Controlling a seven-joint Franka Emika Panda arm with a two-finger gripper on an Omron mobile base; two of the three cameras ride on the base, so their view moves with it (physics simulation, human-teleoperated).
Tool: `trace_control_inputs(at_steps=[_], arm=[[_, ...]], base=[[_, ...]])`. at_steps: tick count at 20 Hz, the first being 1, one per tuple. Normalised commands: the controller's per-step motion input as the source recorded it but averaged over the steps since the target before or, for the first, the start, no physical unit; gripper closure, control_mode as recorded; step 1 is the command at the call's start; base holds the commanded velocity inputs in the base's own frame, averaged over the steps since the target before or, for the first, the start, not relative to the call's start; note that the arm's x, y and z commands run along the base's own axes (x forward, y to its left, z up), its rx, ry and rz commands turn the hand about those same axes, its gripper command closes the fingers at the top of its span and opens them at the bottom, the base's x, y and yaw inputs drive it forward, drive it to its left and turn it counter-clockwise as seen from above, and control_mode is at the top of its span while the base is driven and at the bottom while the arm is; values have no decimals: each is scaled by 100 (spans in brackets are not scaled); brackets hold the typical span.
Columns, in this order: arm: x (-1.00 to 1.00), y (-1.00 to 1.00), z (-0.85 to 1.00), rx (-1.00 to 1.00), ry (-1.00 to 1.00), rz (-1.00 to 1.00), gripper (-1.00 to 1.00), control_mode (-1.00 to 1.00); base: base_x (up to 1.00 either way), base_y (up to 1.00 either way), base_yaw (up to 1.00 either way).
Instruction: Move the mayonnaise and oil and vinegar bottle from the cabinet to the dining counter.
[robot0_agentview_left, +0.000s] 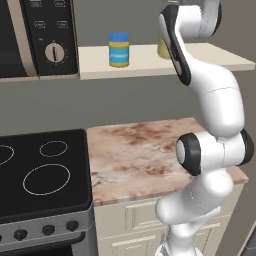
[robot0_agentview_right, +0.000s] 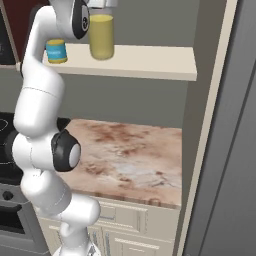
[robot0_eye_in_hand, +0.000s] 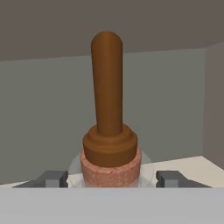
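My gripper (robot0_eye_in_hand: 112, 178) at the lower centre of the hand view, oil and vinegar bottle (robot0_agentview_right: 101, 37) between my fingertips (robot0_eye_in_hand: 51, 178), its brown stopper rising mid-frame, fingers apart either side, grip uncertain, bottle upright on the cabinet (robot0_agentview_right: 150, 62), upper left of the right base view.

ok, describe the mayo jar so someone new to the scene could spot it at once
Find the beige wall shelf board level with the black microwave, above the marbled worktop. The small short cylindrical jar with a blue lid stands upright near the shelf's microwave end. Its blue lid and blue label distinguish it from the taller yellow-olive bottle farther along.
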Motion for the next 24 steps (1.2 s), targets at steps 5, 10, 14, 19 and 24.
trace_control_inputs(at_steps=[5, 10, 14, 19, 24], arm=[[-2, 0, -13, 0, 1, 3, 100, -100], [-13, -2, -4, 0, -1, 0, 100, -100], [-60, -16, -2, 0, -11, 1, 100, -100], [-67, -1, 0, 0, -6, 7, 100, -100], [-68, 0, 0, 0, 0, 19, 100, -100]], base=[[0, 0, 0], [0, 0, 0], [0, 0, 0], [0, 0, 0], [0, 0, 0]])
